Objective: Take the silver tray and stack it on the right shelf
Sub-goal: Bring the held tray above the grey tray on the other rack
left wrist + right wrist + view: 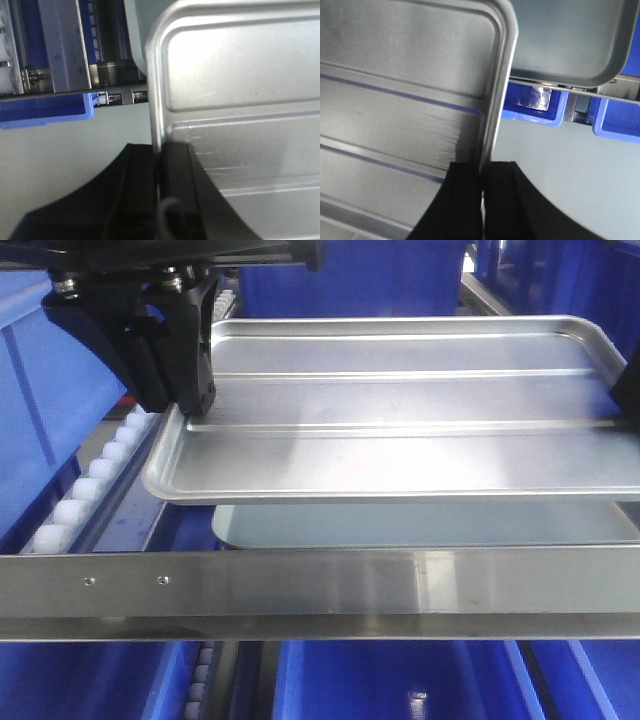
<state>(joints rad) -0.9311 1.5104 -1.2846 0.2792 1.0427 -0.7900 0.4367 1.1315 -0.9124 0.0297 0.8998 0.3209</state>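
Left gripper (pixel 160 170): jaws clamped on the left short rim of the silver tray (pixel 400 440). Right gripper (pixel 483 182): clamped likewise on the opposite rim. The tray hangs roughly level between the 2 grippers, open side up, over the right shelf (pixel 300 585), just behind its front edge. A second silver tray (pixel 420 525) lies on the shelf directly beneath. White rollers (pixel 90 480) line the shelf's left edge.
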